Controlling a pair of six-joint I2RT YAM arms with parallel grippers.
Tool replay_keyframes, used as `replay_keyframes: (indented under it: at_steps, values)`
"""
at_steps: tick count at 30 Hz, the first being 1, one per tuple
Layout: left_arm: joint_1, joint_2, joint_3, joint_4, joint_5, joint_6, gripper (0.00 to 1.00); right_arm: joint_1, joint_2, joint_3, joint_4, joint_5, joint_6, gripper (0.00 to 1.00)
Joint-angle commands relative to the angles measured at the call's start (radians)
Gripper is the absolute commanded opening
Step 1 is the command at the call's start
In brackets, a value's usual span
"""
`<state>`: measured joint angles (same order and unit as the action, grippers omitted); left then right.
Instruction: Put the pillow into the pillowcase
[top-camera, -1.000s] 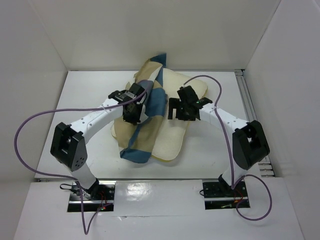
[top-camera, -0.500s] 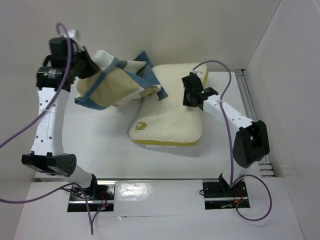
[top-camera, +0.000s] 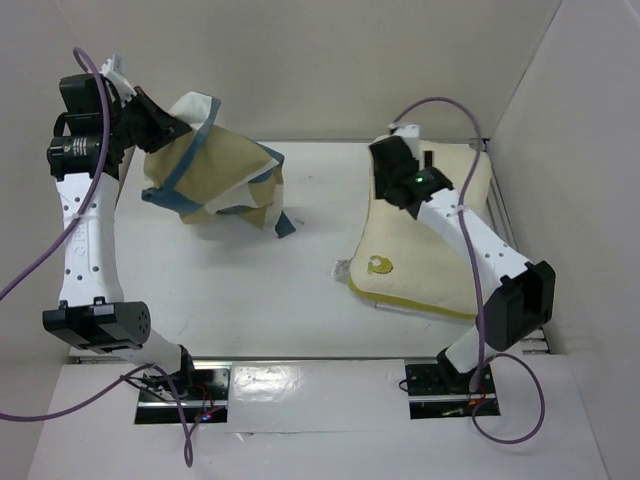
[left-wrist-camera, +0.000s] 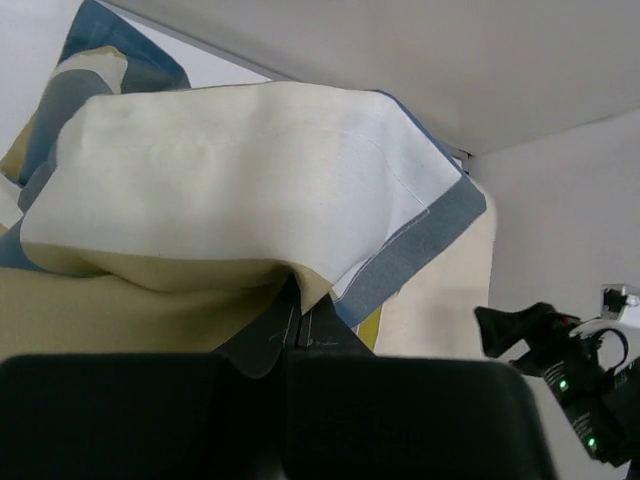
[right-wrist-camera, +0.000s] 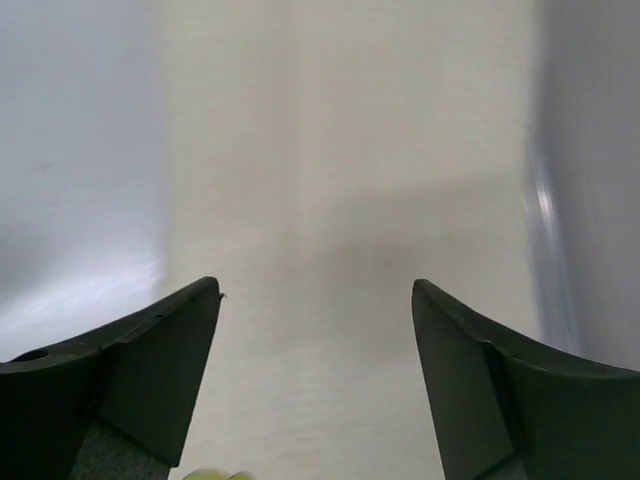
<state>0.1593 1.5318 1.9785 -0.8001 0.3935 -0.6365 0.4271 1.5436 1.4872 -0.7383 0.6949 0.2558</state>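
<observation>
The blue, tan and cream checked pillowcase (top-camera: 215, 175) hangs in the air at the back left, off the table. My left gripper (top-camera: 165, 128) is raised high and shut on its upper edge. In the left wrist view the jaws (left-wrist-camera: 295, 325) pinch a fold of the pillowcase (left-wrist-camera: 230, 170). The cream pillow (top-camera: 425, 255), with a yellow edge band and a small yellow logo, lies flat on the right side of the table. My right gripper (top-camera: 410, 165) hovers over its far end. In the right wrist view that gripper (right-wrist-camera: 315, 290) is open, with only the pillow (right-wrist-camera: 340, 200) showing between the fingers.
White walls enclose the table (top-camera: 250, 280) on the left, back and right. A metal rail (top-camera: 500, 215) runs along the right edge beside the pillow. Purple cables loop from both arms. The right arm (left-wrist-camera: 565, 370) shows in the left wrist view.
My left arm has lifted the pillowcase off the pillow, up and to the left. The pillow has moved to the right side. My right gripper shut, then opened and let it go.
</observation>
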Motion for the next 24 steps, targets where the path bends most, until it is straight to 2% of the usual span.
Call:
replay_keyframes:
  at_steps: [1,6,7,9,17,24]
  values:
    - [0.009,-0.016,0.003,0.064,0.082,-0.017,0.0,0.16,-0.025,0.039,0.164,-0.127,-0.078,0.85]
    - [0.019,-0.025,0.023,0.045,0.091,-0.008,0.0,0.259,0.058,-0.075,0.457,-0.525,-0.202,0.94]
    - [0.019,-0.035,0.032,0.045,0.091,-0.008,0.0,0.259,0.073,-0.09,0.543,-0.572,-0.217,0.97]
    - [0.028,-0.048,0.033,0.036,0.116,-0.018,0.0,0.259,0.14,-0.09,0.595,-0.651,-0.239,1.0]
    - [0.028,-0.094,0.033,0.048,0.114,-0.038,0.0,0.268,0.395,0.01,0.727,-0.834,-0.303,1.0]
    - [0.028,-0.105,0.043,0.058,0.123,-0.048,0.0,0.268,0.573,0.076,0.876,-0.957,-0.179,1.0]
